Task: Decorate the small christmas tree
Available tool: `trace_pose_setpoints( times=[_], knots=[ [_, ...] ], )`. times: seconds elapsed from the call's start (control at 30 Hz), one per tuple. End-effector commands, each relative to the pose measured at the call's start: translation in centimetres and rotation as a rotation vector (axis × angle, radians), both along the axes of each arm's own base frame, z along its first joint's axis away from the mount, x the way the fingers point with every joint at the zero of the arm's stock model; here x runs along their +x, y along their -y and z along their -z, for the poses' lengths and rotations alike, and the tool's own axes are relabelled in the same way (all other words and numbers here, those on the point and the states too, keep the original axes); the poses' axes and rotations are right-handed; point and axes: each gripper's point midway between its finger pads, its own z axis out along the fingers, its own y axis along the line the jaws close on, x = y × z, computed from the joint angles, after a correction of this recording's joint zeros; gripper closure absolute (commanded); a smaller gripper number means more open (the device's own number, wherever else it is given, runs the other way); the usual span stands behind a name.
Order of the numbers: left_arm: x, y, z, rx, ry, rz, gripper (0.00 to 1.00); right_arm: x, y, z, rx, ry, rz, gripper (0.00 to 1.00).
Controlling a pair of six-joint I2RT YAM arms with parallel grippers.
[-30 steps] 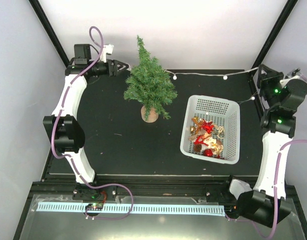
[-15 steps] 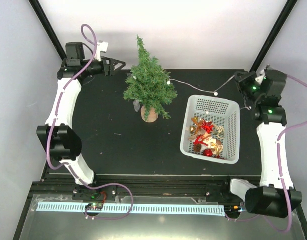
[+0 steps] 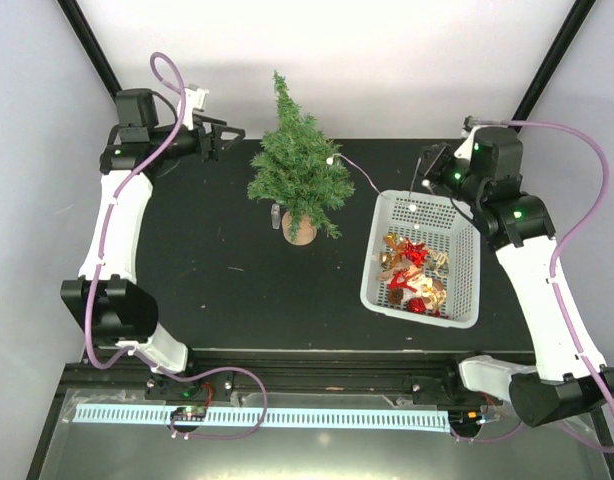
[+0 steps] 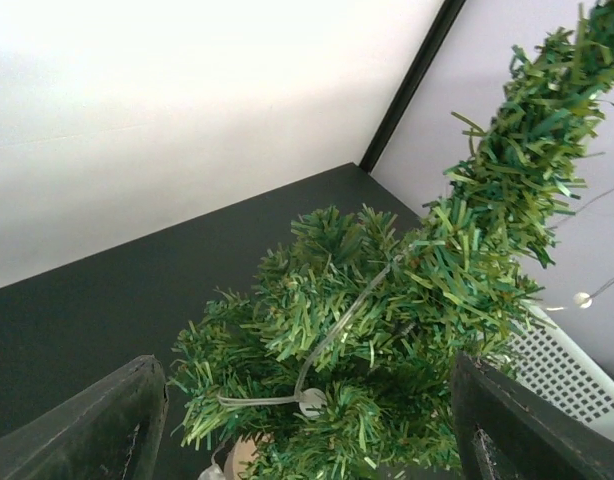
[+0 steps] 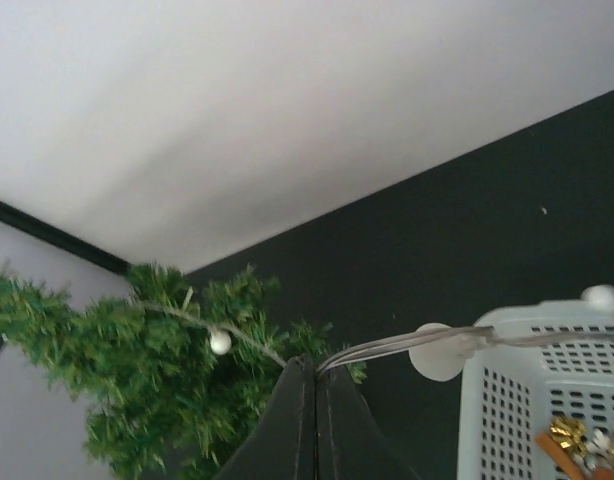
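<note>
The small christmas tree stands in its brown pot at the back middle of the black table. A clear garland string with white beads lies across its branches and runs right to my right gripper. That gripper is shut on the string, above the basket's back left corner. In the left wrist view the string and one bead rest in the tree. My left gripper hovers just left of the tree top, and in its wrist view the left gripper is open and holds nothing.
A white perforated basket sits right of the tree, holding red and gold ornaments. Its corner shows in the right wrist view. Black frame posts rise at both back corners. A white wall backs the table.
My right arm swung left from the back right corner to the basket's back left corner, carrying the string. My left gripper opened wider and drew back left from the tree.
</note>
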Motion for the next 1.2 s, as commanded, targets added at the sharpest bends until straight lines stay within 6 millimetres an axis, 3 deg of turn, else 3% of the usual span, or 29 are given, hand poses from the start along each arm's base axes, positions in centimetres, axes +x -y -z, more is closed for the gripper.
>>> trace_pose_setpoints(
  times=[0.0, 0.23, 0.47, 0.63, 0.93, 1.17],
  knots=[
    [-2.1, -0.1, -1.4, 0.038, 0.063, 0.026, 0.22, -2.3, -1.1, 0.2, -0.137, 0.006, -0.044, 0.99],
    [-7.3, 2.1, -2.9, 0.098, 0.184, 0.177, 0.21, -6.9, -5.0, -2.4, -0.269, 0.107, -0.197, 0.99],
    [-14.9, 7.5, -2.4, 0.205, 0.348, 0.417, 0.21, -9.5, -9.0, -4.5, -0.319, 0.150, -0.341, 0.99],
    [-18.0, 10.8, -2.4, 0.177, 0.364, 0.548, 0.21, -10.1, -11.5, -5.0, -0.306, 0.151, -0.388, 0.99],
    [-18.9, 14.9, -4.8, 0.098, 0.392, 0.652, 0.23, -10.6, -13.9, -5.1, -0.260, 0.144, -0.426, 0.99],
    [-18.7, 18.1, -4.7, 0.041, 0.290, 0.741, 0.27, -10.9, -15.1, -5.5, -0.244, 0.151, -0.440, 0.99]
  ],
)
